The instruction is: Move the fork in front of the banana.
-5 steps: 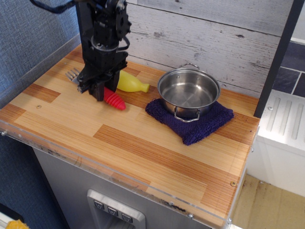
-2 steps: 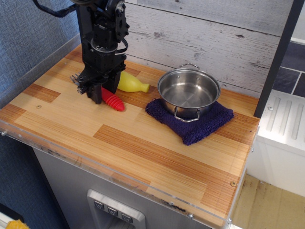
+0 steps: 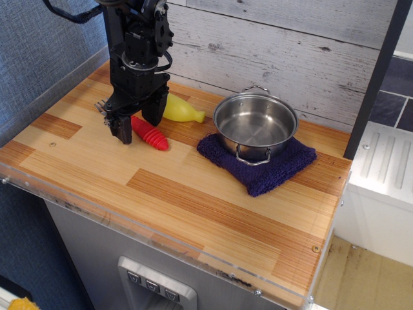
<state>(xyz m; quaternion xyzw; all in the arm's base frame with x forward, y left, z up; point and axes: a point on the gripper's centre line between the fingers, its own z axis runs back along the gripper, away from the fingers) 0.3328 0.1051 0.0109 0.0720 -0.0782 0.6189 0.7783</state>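
Observation:
The fork lies on the wooden counter, its ribbed red handle (image 3: pixel 150 134) pointing right and its silver head (image 3: pixel 101 106) peeking out left of the arm. Just behind it lies the yellow banana (image 3: pixel 182 111), its stub end toward the pot. My black gripper (image 3: pixel 137 123) hangs right over the fork's handle with its fingers (image 3: pixel 120 129) spread open on either side of it. The handle shows between the fingers and nothing grips it.
A steel pot (image 3: pixel 255 124) sits on a dark blue cloth (image 3: pixel 266 169) to the right of the banana. A grey plank wall runs behind the counter. The counter's front edge (image 3: pixel 161 242) has a clear plastic lip.
The gripper's fingers have spread apart and let go of the fork's red handle, which now lies flat on the counter. The arm has stayed at about the same height.

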